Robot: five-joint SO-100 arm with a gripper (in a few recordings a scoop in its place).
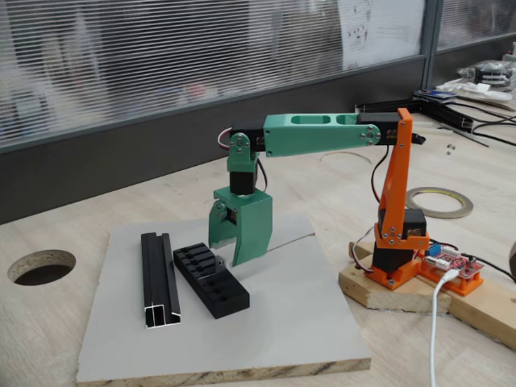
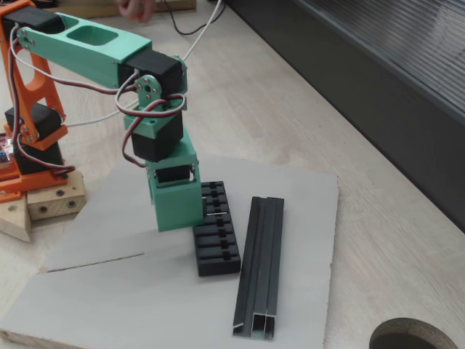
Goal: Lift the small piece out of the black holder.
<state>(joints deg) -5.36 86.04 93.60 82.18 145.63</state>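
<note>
The black holder (image 1: 211, 280) (image 2: 216, 243) lies on the grey board, a flat slotted block. The small piece (image 1: 218, 261) is a tiny grey bit sitting in a slot near the holder's middle; in the other fixed view it shows as a pale sliver (image 2: 213, 214) beside the green finger. My green gripper (image 1: 226, 251) (image 2: 180, 222) points straight down over that part of the holder. Its fingers stand apart, open, their tips level with the piece on either side of it. Whether they touch it I cannot tell.
A longer black channel rail (image 1: 159, 280) (image 2: 260, 270) lies beside the holder on the grey board (image 1: 266, 322). A round hole (image 1: 41, 266) cuts the table at the left. A tape roll (image 1: 439, 201) and the arm's orange base (image 1: 403, 242) stand at the right.
</note>
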